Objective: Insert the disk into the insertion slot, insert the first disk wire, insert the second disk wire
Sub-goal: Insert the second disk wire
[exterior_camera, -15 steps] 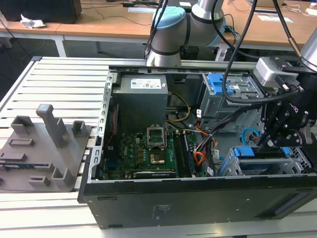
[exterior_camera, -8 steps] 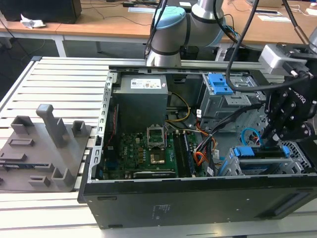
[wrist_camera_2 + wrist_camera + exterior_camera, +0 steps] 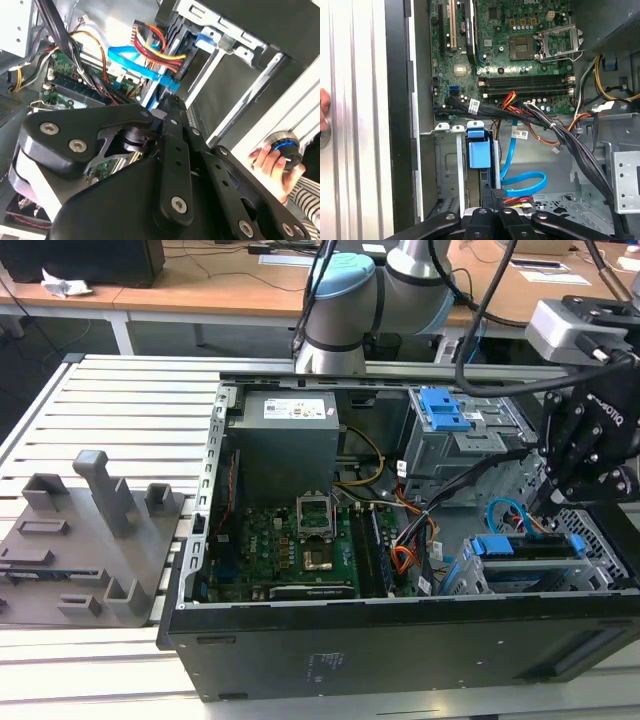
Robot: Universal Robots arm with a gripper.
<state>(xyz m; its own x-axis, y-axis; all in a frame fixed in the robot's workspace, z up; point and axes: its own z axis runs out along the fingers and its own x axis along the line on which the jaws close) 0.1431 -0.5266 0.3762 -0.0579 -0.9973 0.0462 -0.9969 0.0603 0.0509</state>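
while the end effector (image 3: 548, 502) hangs low inside the open computer case (image 3: 400, 640), at the exterior view's right, the disk (image 3: 520, 546) is seen seated on edge in the insertion slot (image 3: 462, 575), its blue carrier tab showing at the near end. in the first wrist view the same blue tab of the disk (image 3: 480, 150) is seen between the grey slot walls (image 3: 445, 165), with a flat blue data cable (image 3: 525, 181) looping just beside it and red, yellow and black power leads (image 3: 517, 201) running under the finger tips. the fingers are fully closed with no connector between them.

risks judged from this position:
- a thick black cable bundle (image 3: 570, 145) crosses the bay near the arm; it could be snagged and dragged by the linkage if the wrist is shifted sideways.
- if a plug is held tilted, it could be jammed against the disk's socket, and the contacts bent.
- the blue cable loop lies close to the tips and could be pinched between fingers and carrier.
- a person's hand (image 3: 272, 160) is seen on a round knob just outside the case, near the wrist; contact is possible if the arm swings outward.
- the motherboard (image 3: 290, 550) lies well apart and is judged at low risk.
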